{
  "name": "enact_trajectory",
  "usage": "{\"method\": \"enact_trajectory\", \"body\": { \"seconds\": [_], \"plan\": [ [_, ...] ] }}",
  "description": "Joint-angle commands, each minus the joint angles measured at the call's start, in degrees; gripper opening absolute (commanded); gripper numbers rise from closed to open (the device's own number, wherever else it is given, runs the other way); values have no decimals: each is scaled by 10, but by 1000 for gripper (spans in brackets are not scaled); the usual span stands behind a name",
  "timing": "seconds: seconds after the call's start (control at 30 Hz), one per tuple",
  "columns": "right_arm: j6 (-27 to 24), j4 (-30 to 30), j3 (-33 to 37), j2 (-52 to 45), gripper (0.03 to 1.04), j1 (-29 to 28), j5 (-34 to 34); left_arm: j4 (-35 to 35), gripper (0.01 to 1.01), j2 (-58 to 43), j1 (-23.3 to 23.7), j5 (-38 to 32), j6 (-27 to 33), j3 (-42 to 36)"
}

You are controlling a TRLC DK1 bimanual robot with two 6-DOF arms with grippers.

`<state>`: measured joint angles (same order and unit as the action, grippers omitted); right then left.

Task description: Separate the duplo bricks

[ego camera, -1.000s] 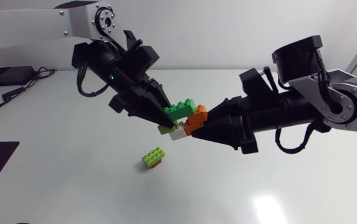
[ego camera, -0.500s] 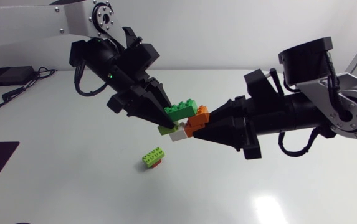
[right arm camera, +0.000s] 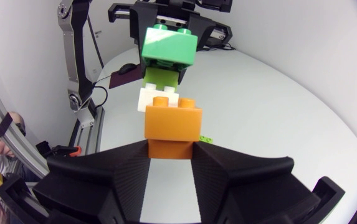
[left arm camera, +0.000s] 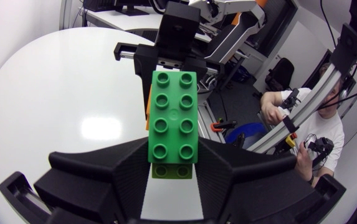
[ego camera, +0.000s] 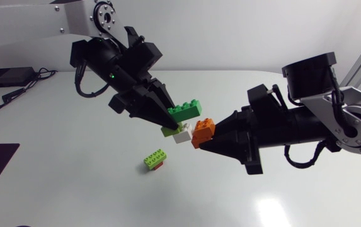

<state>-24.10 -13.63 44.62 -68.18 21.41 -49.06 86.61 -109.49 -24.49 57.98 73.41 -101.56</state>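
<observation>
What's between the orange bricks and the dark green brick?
A white brick and a lime-green brick, seen lined up between the orange bricks and the dark green brick in the right wrist view.

L gripper (ego camera: pixel 169 120), R gripper (ego camera: pixel 199 141): both clamped, mid-air

From where I stand, the left gripper (ego camera: pixel 166 121) hangs above the table (ego camera: pixel 73 189), just left of the frame's centre in the head view. It is closed on a brick stack (ego camera: pixel 183 112), with a long brick uppermost and two smaller ones under it. The right gripper (ego camera: pixel 198 140), its arm entering from the frame's right, faces it near the centre. It clamps two stacked bricks (ego camera: pixel 203 131) just right of the stack's lowest brick. Below and left of both, a pair of bricks (ego camera: pixel 155 159) rests on the table, one on the other. A box (ego camera: pixel 7 77) lies at the far left, toward the upper edge.
</observation>
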Motion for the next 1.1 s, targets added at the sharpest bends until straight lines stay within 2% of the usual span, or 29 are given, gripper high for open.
{"method": "enact_trajectory", "body": {
  "seconds": [0.0,0.3,0.37,0.47,0.6,0.73,0.9,1.07],
  "plan": [
    [-17,-3,-16,9,280,-4,3,7,284,17,-3,10,-9,-5],
    [-55,-5,-41,0,280,-73,4,3,285,29,9,9,-8,7],
    [-68,-6,-47,-5,280,-75,27,1,285,31,9,6,-9,7],
    [-104,-2,-67,-25,280,-52,114,-2,285,35,9,2,-13,10],
    [-123,9,-81,-52,282,1,225,-12,285,45,8,-3,-21,18],
    [-140,4,-69,-85,282,28,298,-45,285,59,0,-21,-47,39],
    [-144,2,-48,-143,285,36,343,-81,285,76,-7,-36,-72,67],
    [-118,28,-49,-172,290,36,332,-96,287,89,-9,-45,-83,81]
  ]
}}
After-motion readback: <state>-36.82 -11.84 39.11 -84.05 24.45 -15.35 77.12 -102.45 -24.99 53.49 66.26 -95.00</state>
